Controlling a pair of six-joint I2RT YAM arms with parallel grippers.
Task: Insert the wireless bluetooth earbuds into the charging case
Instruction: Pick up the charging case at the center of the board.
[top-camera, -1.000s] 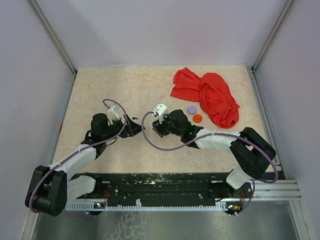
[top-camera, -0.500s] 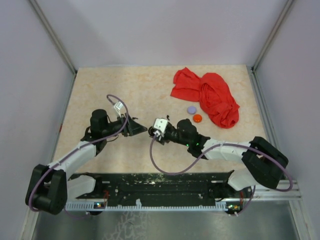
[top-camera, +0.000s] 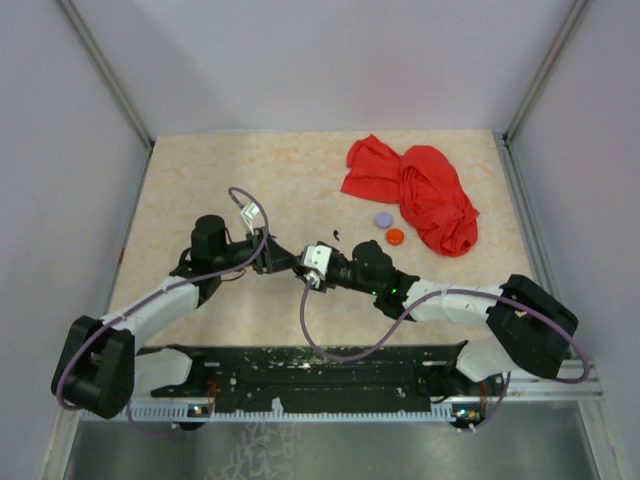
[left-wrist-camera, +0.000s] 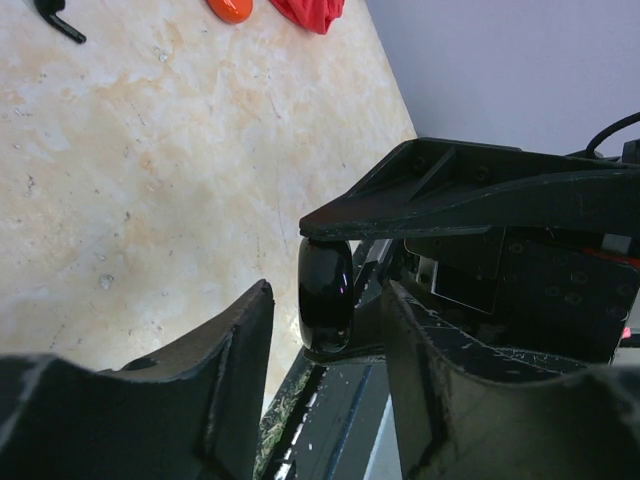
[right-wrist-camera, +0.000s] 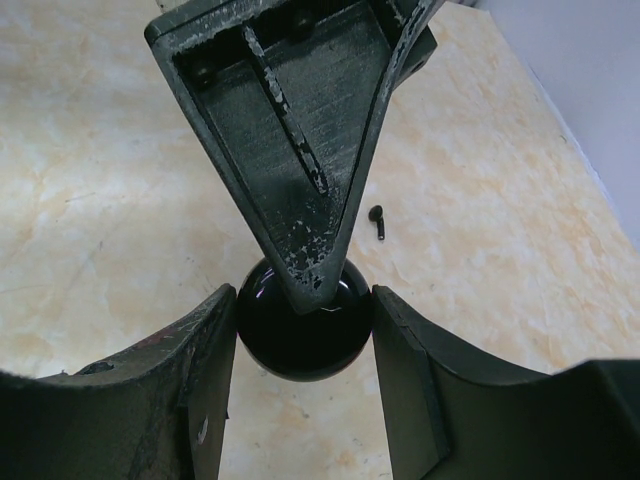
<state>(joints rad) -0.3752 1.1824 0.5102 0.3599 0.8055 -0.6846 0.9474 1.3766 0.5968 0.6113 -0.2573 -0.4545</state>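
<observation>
This is looking like a robotics lab test cell, not a home or a shop. Plain pale walls (top-camera: 330, 60) are closing in a beige marbled table (top-camera: 200, 170) at 9, 12 and 3 o'clock, with bare aluminium posts (top-camera: 105, 68) rising at the far corners. A left arm (top-camera: 150, 305) and a right arm (top-camera: 450, 297) are sitting bolted to a black mounting rail (top-camera: 330, 368) at 6 o'clock, a purple cable (top-camera: 340, 348) looping loose.

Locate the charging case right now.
Seen in both wrist views, the charging case is clamped in the right pincer at mid-table, where the left pincer straddles it, left of the lavender disc and red disc.
</observation>
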